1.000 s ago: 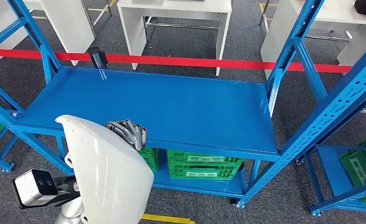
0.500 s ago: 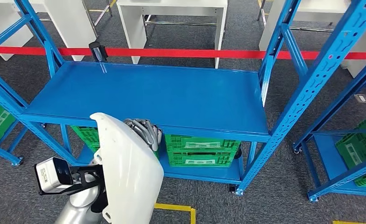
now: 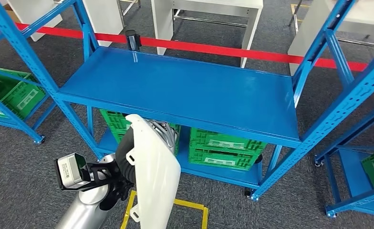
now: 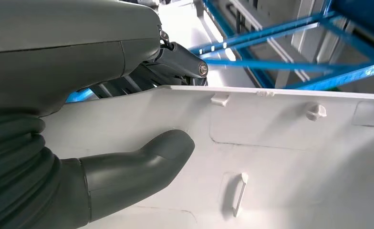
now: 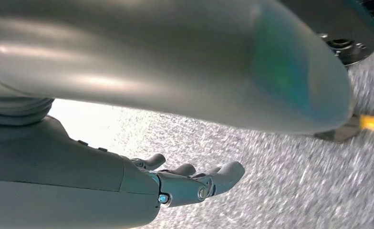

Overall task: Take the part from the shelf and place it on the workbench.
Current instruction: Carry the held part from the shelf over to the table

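I hold the white part point(image 3: 151, 176) in my left hand point(image 3: 159, 132); my thumb point(image 4: 142, 164) presses flat on its inner face, where small clips and ribs stand, and my darker fingers point(image 4: 175, 59) curl over its upper edge from the other side; so this hand is closed on the part and carries it. The part is a long curved shell of white plastic; it is already off the blue shelf point(image 3: 185, 93), in the air in front of it and lower than its deck, above the grey carpet. Its long axis runs nearly upright in the head view, a little tilted; the top end, where my fingers are, leans toward the shelf, and the lower end points down toward the yellow floor tape point(image 3: 190, 205) and toward my own body. My grip is near the top, so most of the length hangs under the hand.

My right hand point(image 5: 190, 183) hangs low over the carpet; its fingers are loosely apart, a little bent, and it holds nothing; it is well apart from the part, so the left hand alone must do the placing. I judge the next need is to turn toward the workbench; I cannot say for sure which table it is.
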Available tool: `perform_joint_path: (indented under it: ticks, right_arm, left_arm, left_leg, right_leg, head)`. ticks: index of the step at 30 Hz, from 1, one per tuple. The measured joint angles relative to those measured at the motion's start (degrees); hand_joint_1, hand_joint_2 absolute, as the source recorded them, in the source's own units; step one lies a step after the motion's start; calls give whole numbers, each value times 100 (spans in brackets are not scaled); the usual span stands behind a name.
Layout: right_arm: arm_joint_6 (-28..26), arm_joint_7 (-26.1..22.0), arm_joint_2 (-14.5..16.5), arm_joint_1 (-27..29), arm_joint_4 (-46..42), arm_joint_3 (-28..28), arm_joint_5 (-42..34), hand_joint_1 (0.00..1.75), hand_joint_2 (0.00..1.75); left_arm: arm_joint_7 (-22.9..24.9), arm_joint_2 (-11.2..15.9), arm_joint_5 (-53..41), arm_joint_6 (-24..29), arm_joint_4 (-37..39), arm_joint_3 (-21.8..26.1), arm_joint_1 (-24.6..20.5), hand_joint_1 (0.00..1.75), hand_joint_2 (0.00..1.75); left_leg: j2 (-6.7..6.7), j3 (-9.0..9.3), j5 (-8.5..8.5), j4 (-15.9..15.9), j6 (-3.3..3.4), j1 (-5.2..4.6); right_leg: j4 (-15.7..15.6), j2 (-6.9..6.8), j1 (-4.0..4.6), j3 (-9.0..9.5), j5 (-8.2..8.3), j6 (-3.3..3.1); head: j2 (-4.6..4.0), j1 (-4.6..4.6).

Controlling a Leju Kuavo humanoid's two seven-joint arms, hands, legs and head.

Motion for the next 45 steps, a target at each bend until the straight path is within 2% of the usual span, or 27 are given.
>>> perform_joint_path:
  ticks: [2,3,4,6,8,10,12,13,15,17,19,20,22,24,25,27,28,30,32,34,35,36,38,40,41,43,45]
  right_arm:
    - [4,1,-16,20,0,1,25,0,0]
    - [4,6,-27,31,0,1,38,0,0]
    - [4,15,-41,37,0,1,51,0,0]
    - [3,36,-68,41,0,0,68,0,0]
    - [-1,73,-112,44,-1,0,73,0,0]
    - [-4,163,-153,43,-1,0,76,0,0]
    - [-4,253,-181,37,-2,1,81,0,0]
    - [-2,289,-195,34,-2,1,84,0,0]
    - [2,331,-215,41,-2,2,87,0,0]
    - [8,349,-231,67,-2,2,98,0,0]
    - [15,344,-243,85,-2,2,112,0,0]
    - [21,340,-247,85,-2,2,115,0,0]
    - [41,337,-250,77,-2,2,122,0,0]
    - [74,337,-261,71,-3,2,147,0,0]
    - [96,338,-268,68,-4,3,170,0,0]
    - [135,338,-274,50,-4,12,209,0,0]
    - [151,344,-274,36,-4,18,222,0,0]
    - [181,384,-271,17,-4,26,246,0,0]
    - [199,483,-270,30,-4,26,274,0,0]
    - [200,568,-270,55,-4,26,289,0,0]
    - [199,584,-270,63,-4,26,291,0,0]
    - [199,586,-270,66,-4,26,291,0,0]
    - [198,585,-270,62,-4,26,291,0,0]
    - [197,591,-268,57,-4,26,291,0,0]
    - [197,599,-267,53,-4,27,291,0,0]
    - [199,630,-263,36,-4,28,291,0,0]
    - [220,657,-256,24,-4,28,290,0,0]
  left_arm:
    - [20,-14,-29,-1,24,-56,-50,175,175]
    - [24,-14,-40,-1,37,-77,-60,175,175]
    - [27,-14,-45,-1,48,-89,-64,175,175]
    - [27,-15,-45,-1,60,-102,-86,175,175]
    - [27,-24,-45,-1,62,-110,-128,175,175]
    - [28,-38,-46,0,63,-125,-162,175,175]
    - [33,-47,-51,10,61,-137,-177,175,175]
    - [36,-47,-52,18,55,-141,-187,175,175]
    - [43,-49,-52,29,45,-161,-230,175,175]
    - [55,-51,-53,32,42,-195,-262,175,175]
    - [78,-54,-53,43,34,-220,-265,175,175]
    - [99,-60,-53,49,26,-230,-269,175,175]
    - [164,-93,-73,63,-9,-255,-300,175,175]
    - [246,-145,-110,93,-55,-284,-359,175,175]
    - [288,-169,-124,116,-77,-297,-388,175,175]
    - [362,-195,-130,158,-110,-319,-428,175,175]
    - [390,-203,-126,174,-126,-330,-444,175,175]
    - [424,-230,-109,208,-152,-351,-475,175,175]
    - [438,-251,-91,232,-163,-371,-480,175,175]
    - [443,-251,-85,238,-162,-383,-455,175,175]
    - [445,-250,-83,238,-162,-384,-444,175,175]
    - [445,-249,-80,238,-163,-384,-438,175,175]
    - [445,-248,-74,238,-165,-385,-438,175,175]
    - [446,-248,-68,238,-165,-387,-440,175,175]
    - [446,-246,-67,238,-165,-389,-439,175,175]
    - [448,-236,-50,237,-167,-396,-437,175,175]
    - [457,-223,-1,211,-167,-406,-441,175,175]
  left_leg:
    - [-127,-65,47,11,40,-22]
    - [-196,-92,64,22,49,-38]
    - [-266,-110,75,34,53,-52]
    - [-410,-123,84,62,53,-74]
    - [-541,-143,93,90,33,-85]
    - [-658,-191,119,102,-23,-74]
    - [-766,-233,150,86,-100,-63]
    - [-716,-259,130,113,-135,-72]
    - [-441,-425,-87,440,-202,-88]
    - [-196,-761,-455,1163,-263,-63]
    - [-143,-982,-587,1651,-308,-22]
    - [-123,-942,-493,1584,-322,-5]
    - [46,-569,-130,870,-326,8]
    - [279,-245,80,225,-256,-17]
    - [336,-192,101,95,-208,-35]
    - [223,-225,122,82,-111,-58]
    - [162,-237,146,70,-70,-55]
    - [36,-254,198,42,8,-31]
    - [-100,-284,228,38,51,-24]
    - [-261,-310,244,49,59,-32]
    - [-348,-319,251,60,55,-33]
    - [-435,-323,256,73,45,-32]
    - [-593,-338,261,111,8,-33]
    - [-721,-378,271,142,-59,-39]
    - [-779,-400,287,139,-102,-37]
    - [-842,-442,315,126,-178,-25]
    - [-611,-554,171,328,-233,-40]
  right_leg:
    - [786,209,10,-336,-405,-8]
    - [1084,235,21,-463,-506,-22]
    - [1184,243,31,-499,-492,-44]
    - [700,302,51,-237,-166,-110]
    - [-90,554,62,158,134,-197]
    - [-433,706,75,308,193,-244]
    - [-478,596,72,313,218,-272]
    - [-507,532,59,323,237,-297]
    - [-560,381,26,342,265,-348]
    - [-560,223,33,342,260,-373]
    - [-554,59,34,337,253,-373]
    - [-551,-16,32,338,249,-367]
    - [-538,-150,33,352,231,-338]
    - [-511,-263,59,365,205,-283]
    - [-503,-316,73,370,199,-251]
    - [-508,-426,71,380,204,-188]
    - [-492,-411,55,382,183,-154]
    - [-207,-160,24,268,-33,-100]
    - [528,155,11,-66,-435,-75]
    - [1134,239,15,-362,-630,-76]
    - [1131,249,14,-367,-553,-85]
    - [905,269,10,-263,-380,-96]
    - [111,475,-11,117,0,-117]
    - [-357,658,-17,323,135,-138]
    - [-396,671,-6,331,123,-156]
    - [-415,531,-5,329,162,-226]
    - [-447,396,-18,330,195,-310]
  head:
    - [1,23]
    - [1,29]
    - [1,32]
    - [1,36]
    - [1,35]
    - [1,39]
    - [1,46]
    - [0,42]
    - [0,8]
    - [1,-23]
    - [0,-28]
    - [0,-30]
    - [0,-33]
    - [1,-32]
    - [1,-28]
    - [0,-19]
    - [0,-18]
    - [1,-3]
    - [1,22]
    - [1,33]
    - [1,35]
    - [1,38]
    - [1,44]
    - [1,44]
    - [1,44]
    - [0,44]
    - [0,8]
